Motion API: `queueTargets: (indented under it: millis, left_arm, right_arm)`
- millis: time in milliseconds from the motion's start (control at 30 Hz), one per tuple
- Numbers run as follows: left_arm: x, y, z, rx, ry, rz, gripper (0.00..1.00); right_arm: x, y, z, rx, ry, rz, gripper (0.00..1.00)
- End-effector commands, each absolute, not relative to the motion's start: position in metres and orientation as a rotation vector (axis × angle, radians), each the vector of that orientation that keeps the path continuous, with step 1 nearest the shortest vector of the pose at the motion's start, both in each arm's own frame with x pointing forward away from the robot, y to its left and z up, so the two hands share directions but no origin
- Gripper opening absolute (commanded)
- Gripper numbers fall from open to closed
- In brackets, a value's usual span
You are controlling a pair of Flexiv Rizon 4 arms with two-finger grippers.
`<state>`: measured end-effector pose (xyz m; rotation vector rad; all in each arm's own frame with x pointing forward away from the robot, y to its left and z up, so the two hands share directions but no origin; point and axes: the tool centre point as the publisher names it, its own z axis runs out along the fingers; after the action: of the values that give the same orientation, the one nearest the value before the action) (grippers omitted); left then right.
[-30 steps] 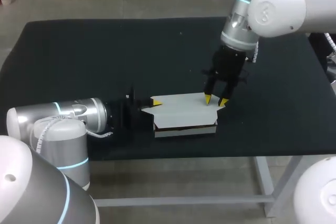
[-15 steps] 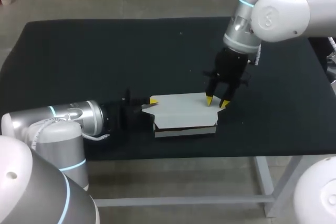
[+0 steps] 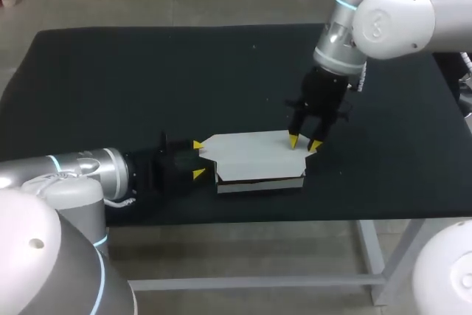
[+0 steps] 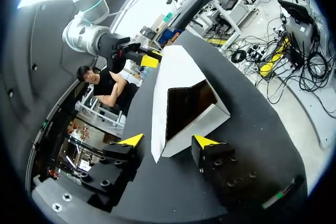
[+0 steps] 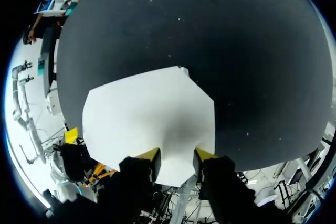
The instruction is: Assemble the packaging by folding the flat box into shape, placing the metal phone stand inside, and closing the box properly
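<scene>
At table (image 3: 110, 79) front, white box (image 3: 254, 158), end gaping, left gripper (image 3: 198, 159) and right gripper (image 3: 304, 142) spread, empty

The left arm (image 3: 81, 171) and right arm (image 3: 383, 12) have smooth silver-grey housings with cyan light rings at the joints. White cables run beside the wrists. Black fingers (image 4: 212, 156) carry recessed screws and yellow tips.

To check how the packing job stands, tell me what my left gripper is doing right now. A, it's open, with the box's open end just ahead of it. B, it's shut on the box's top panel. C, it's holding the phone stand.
A: in the left wrist view the left gripper has its yellow tips spread apart, and the dark open end of the white box lies just ahead of them.
</scene>
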<state>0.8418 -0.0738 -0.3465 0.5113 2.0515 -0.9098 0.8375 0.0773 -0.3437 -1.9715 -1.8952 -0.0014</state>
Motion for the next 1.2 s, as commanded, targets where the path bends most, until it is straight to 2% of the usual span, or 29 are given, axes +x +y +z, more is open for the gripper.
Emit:
queueTargets:
  millis: [33,200,633,700,867,967,1200]
  left_arm:
    - [0.837,-0.047,-0.307,0.59,2.256,-0.929,1.0]
    - [0.848,-0.044,-0.282,0.49,2.548,-0.751,1.0]
    - [0.848,-0.044,-0.282,0.49,2.548,-0.751,1.0]
    - [0.854,-0.046,-0.28,0.454,2.578,-0.891,1.0]
    - [0.873,-0.053,-0.267,0.002,2.703,-1.059,1.0]
    - [0.895,-0.053,-0.254,-0.743,2.702,-1.016,1.0]
    - [0.895,-0.053,-0.254,-0.743,2.702,-1.016,1.0]
  right_arm:
    - [0.837,0.08,-0.343,-1.973,-1.899,0.0,0.45]
    - [0.836,0.082,-0.342,-1.976,-1.905,0.002,0.45]
    - [0.834,0.085,-0.345,-1.989,-1.902,0.013,0.45]
    - [0.834,0.085,-0.345,-1.99,-1.901,0.015,0.45]
    - [0.834,0.086,-0.346,-1.996,-1.897,0.021,0.44]
    - [0.834,0.085,-0.346,-2.002,-1.893,0.026,0.44]
    - [0.834,0.079,-0.346,-2.018,-1.883,0.029,0.44]
